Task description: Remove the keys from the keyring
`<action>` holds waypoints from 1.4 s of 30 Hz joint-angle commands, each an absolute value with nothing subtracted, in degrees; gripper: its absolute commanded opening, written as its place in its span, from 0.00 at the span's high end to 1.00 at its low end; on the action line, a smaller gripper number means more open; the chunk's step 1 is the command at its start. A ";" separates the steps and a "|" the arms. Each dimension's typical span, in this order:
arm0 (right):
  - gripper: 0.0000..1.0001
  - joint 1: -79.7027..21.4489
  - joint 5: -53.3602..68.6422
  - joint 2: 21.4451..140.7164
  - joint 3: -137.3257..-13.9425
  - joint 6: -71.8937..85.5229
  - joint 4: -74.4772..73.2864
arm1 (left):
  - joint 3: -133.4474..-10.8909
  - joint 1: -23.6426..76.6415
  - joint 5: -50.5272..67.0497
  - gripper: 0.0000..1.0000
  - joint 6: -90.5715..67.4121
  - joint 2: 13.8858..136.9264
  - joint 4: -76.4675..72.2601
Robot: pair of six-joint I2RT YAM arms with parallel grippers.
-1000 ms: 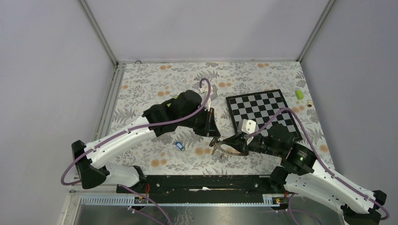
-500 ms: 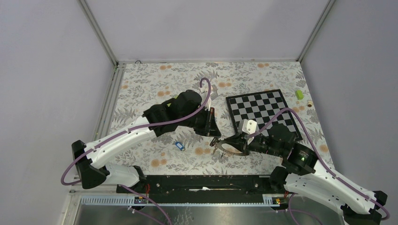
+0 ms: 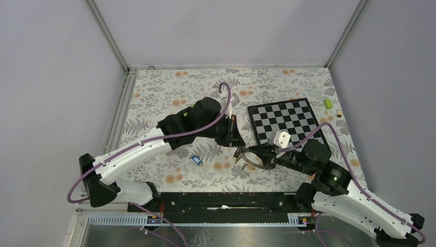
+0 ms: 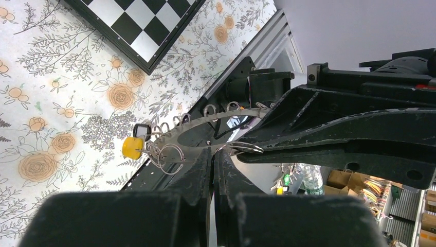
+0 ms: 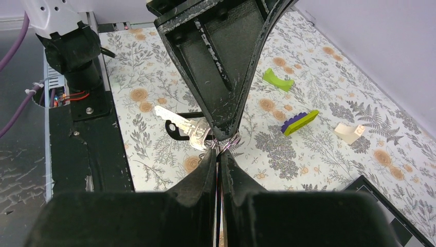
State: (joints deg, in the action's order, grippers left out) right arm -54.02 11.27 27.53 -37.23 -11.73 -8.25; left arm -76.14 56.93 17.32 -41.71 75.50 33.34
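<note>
Where the two arms meet above the floral surface (image 3: 164, 92), the right claw (image 5: 218, 157) clamps the keyring (image 4: 205, 121) edge-on. The left claw (image 4: 212, 154) is clenched on the small wire loop of a silver key (image 5: 180, 123) hanging from it. A blue-tagged key (image 3: 195, 160) lies apart.

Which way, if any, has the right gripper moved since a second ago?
Yes: the right gripper drifted slightly up and right in the top view, toward the chessboard.
</note>
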 commanded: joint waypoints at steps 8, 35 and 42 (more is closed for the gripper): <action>1.00 -54.10 18.11 26.97 -41.64 -15.79 -3.52 | -76.33 56.25 14.58 1.00 -41.61 76.49 37.09; 0.86 -54.14 19.59 22.65 -33.97 -36.50 6.69 | -81.06 56.25 13.90 1.00 -39.06 72.51 36.07; 0.94 -54.14 18.73 19.43 -30.59 -32.98 8.40 | -86.61 56.26 12.60 1.00 -38.12 73.36 38.49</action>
